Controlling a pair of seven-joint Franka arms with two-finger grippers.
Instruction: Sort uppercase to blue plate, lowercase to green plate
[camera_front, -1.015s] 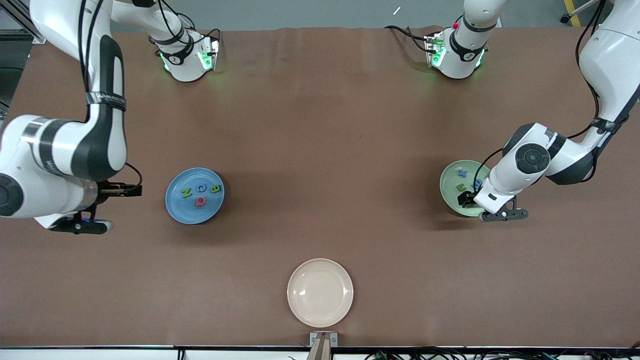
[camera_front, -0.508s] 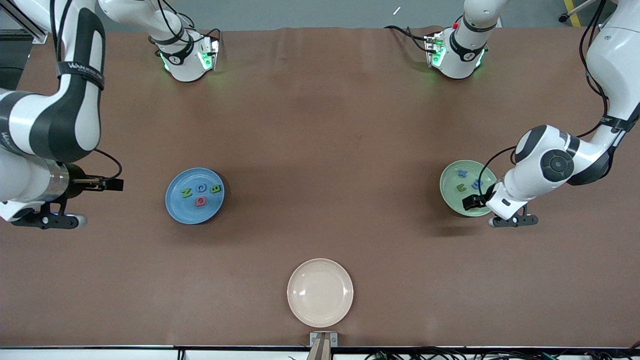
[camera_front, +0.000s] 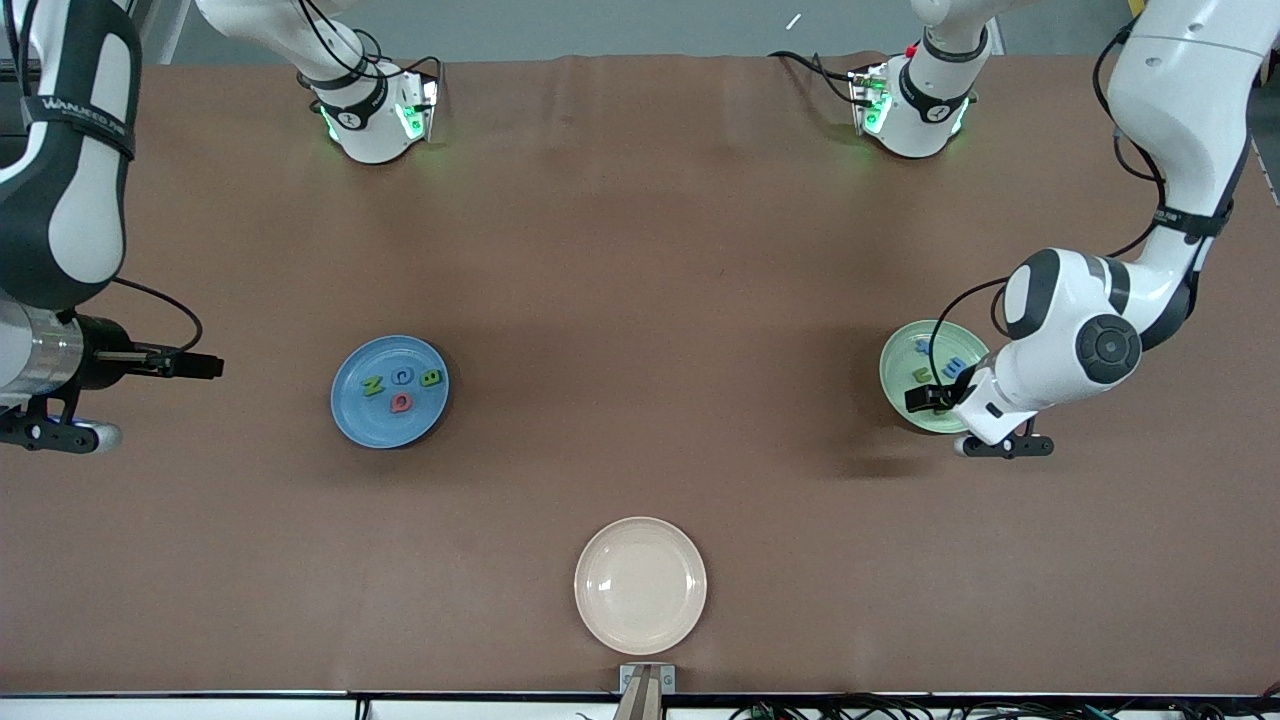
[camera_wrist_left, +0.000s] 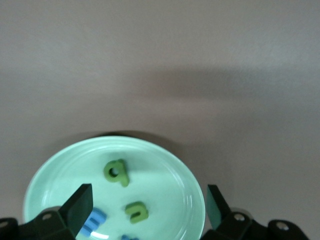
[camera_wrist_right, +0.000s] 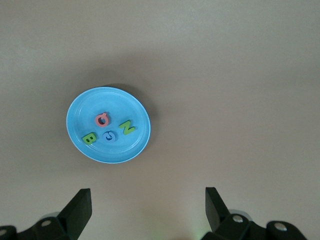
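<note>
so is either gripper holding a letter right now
No. The left gripper is open and empty over the green plate; the right gripper is open and empty too.

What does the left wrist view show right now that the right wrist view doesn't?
Only the left wrist view shows the green plate, with two green letters and parts of blue ones in it, below the open left gripper.

Only the right wrist view shows the blue plate, whole, holding four letters: a reddish Q, a green B, a green N and a blue letter. The right gripper is open.

Both show brown table and empty fingers.
</note>
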